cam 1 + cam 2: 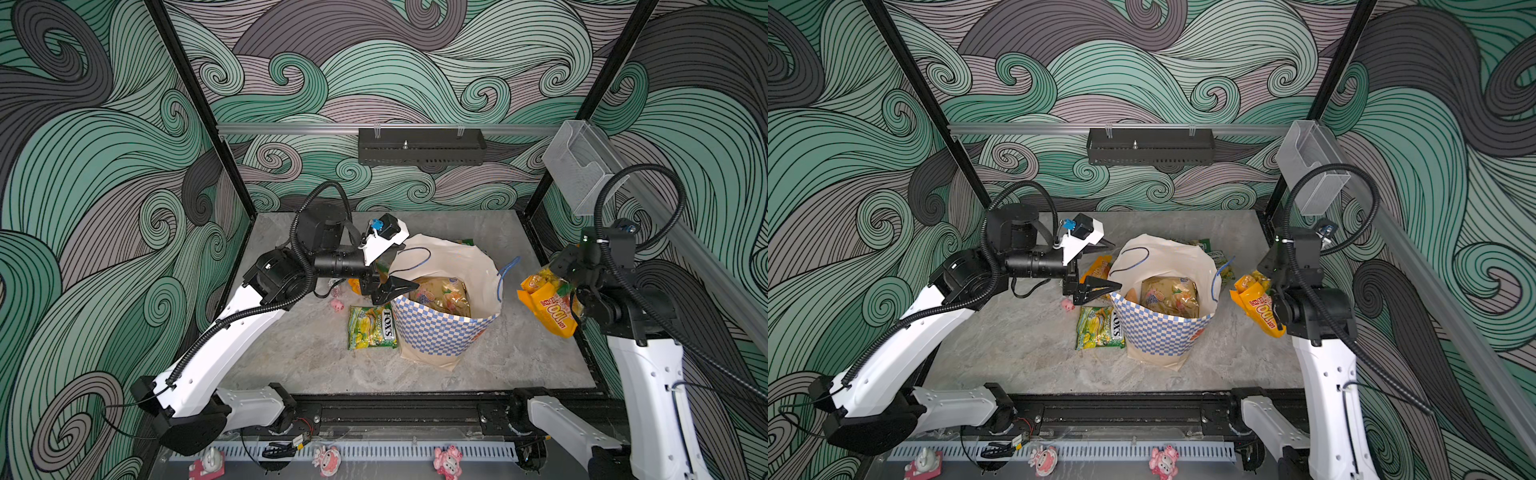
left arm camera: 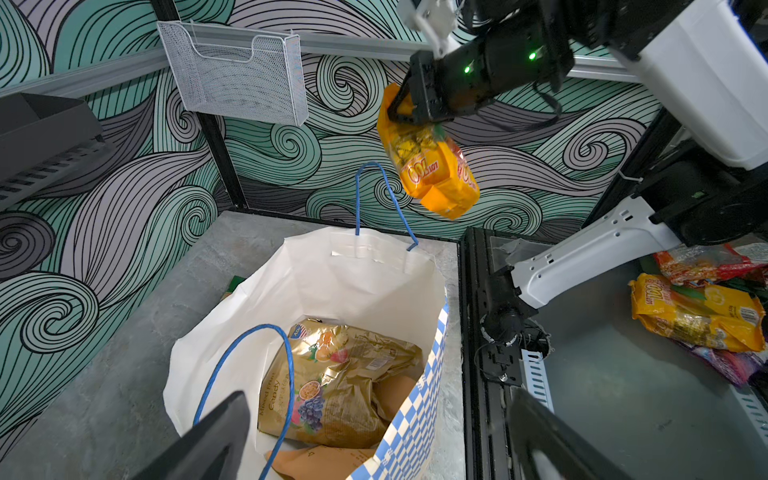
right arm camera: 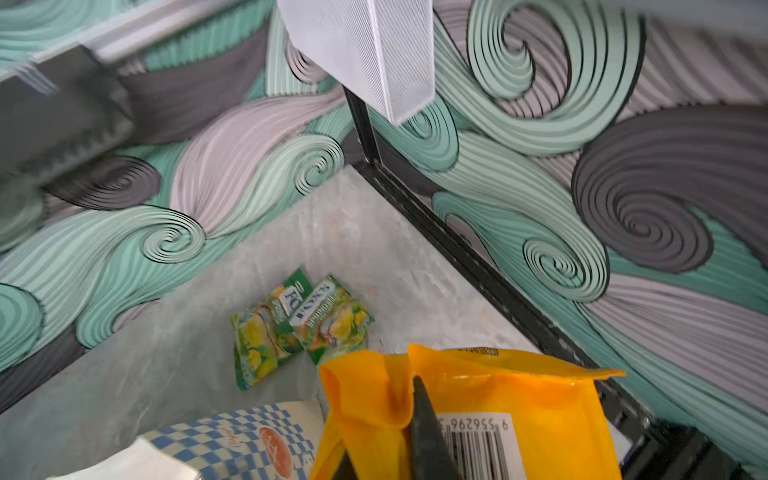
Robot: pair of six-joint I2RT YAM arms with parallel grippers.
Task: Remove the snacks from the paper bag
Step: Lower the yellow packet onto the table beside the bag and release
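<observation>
— Left wrist view: what has the right gripper point(image 2: 405, 112) got?

— Its jaws are pinched tight on the top edge of an orange-yellow packet point(image 2: 436, 174). The packet hangs in the air at upper centre of that frame, above the far rim of the paper bag point(image 2: 361, 282)

— Where does that put it in both top views?

— Right of the bag and apart from it. The bag stands upright with its mouth open, in the middle of the table point(image 1: 291, 353)

— And the left gripper point(image 1: 1116, 266)?

— Spread wide, holding nothing, at the bag's left rim. Whether its lower finger touches the paper, I cannot tell

— Anything left inside?

— A tan-gold packet point(image 2: 345, 382) lies at the bottom of the bag

— And outside?

— A green-yellow FOX'S packet point(image 1: 372, 327) lies flat, just left of the bag's base. A second orange packet point(image 1: 1098, 268) lies behind the left gripper. In the right wrist view a pair of green packets point(image 3: 299, 328) overlap on the table, at centre frame
</observation>
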